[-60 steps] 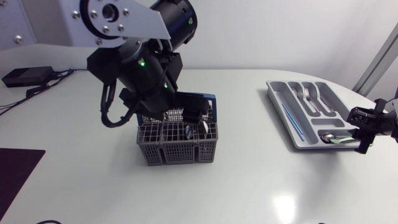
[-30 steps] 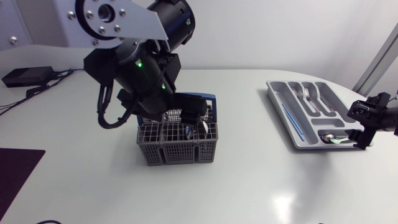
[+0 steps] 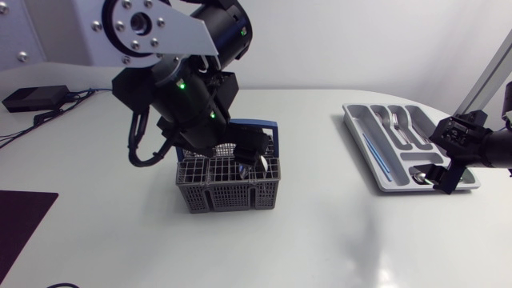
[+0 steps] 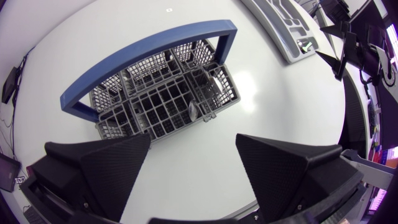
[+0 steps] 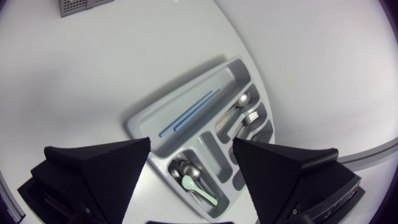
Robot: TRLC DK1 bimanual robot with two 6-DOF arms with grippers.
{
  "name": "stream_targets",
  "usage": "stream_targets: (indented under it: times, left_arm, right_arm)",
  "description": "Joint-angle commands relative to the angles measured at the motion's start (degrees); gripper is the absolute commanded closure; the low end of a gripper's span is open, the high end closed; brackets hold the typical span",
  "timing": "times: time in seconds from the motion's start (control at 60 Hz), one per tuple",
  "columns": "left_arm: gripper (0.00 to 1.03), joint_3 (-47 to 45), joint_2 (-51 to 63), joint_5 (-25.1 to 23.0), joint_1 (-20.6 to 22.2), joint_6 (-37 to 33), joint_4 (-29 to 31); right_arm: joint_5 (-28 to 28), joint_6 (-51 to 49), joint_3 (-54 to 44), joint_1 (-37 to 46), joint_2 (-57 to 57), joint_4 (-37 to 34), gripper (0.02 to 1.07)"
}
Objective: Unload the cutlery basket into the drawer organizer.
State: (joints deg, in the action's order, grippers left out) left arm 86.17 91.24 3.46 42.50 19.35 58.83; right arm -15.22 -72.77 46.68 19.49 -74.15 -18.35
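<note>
Left tool: my left tool [image 3: 250,154] hangs just over the cutlery basket [image 3: 228,186]. Its fingers [image 4: 102,168] stand wide apart with nothing between them.
Left arm: it comes in from the far left and bends down over the basket, hiding the basket's far left part in the head view.
Cutlery basket: a grey mesh basket with a blue handle [image 4: 143,53] arched over it. It stands upright on the desk [image 3: 320,240], a little left of the middle. In the left wrist view it lies ahead of and below my open fingers.
Basket contents: a metal piece [image 4: 193,112] stands in a cell in the right half. I cannot tell what kind of cutlery it is. Most other cells look bare from the left wrist view.
Right tool: my right tool [image 3: 444,172] is over the near right end of the drawer organizer [image 3: 384,172]. Its fingers [image 5: 99,168] are apart and hold nothing.
Drawer organizer: a grey tray at the right of the desk, well apart from the basket.
Organizer contents: two blue sticks [image 5: 189,115] lie in the long left compartment. Forks [image 3: 396,124] and spoons [image 3: 416,132] lie in the slots to their right. The crosswise near compartment holds spoons [image 5: 189,169] and a light green spoon [image 5: 202,190].
Elsewhere on the desk: a black box [image 3: 32,98] at the far left and a dark mat [image 3: 20,220] at the near left edge.
</note>
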Motion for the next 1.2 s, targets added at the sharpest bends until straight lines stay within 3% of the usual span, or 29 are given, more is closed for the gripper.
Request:
stream_targets:
  times: [0.0,0.45,0.833,1.033,1.183]
  left_arm:
    - [0.07,-1.5,1.2,-0.3,0.4,-2.2,-0.6]
    - [0.07,-3.6,1.7,-4.3,-1.6,-6.7,-3.9]
    - [0.08,-5.4,3.0,-8.8,-3.9,-10.7,-6.4]
    - [0.13,-6.2,3.6,-9.0,-4.2,-12.1,-7.9]
    - [0.28,-7.1,4.0,-10.1,-5.3,-12.3,-8.8]
  right_arm:
    - [-0.8,3.3,-2.3,-2.3,2.7,-2.3,0.11]
    - [-1.3,19.2,-5.4,-19.0,12.2,-9.2,0.11]
    - [-0.8,33.9,-4.3,-33.5,13.9,-11.5,0.11]
    - [-0.7,37.9,-4.6,-37.3,13.5,-11.4,0.11]
    - [1.2,40.0,-4.8,-40.6,13.2,-10.8,0.11]
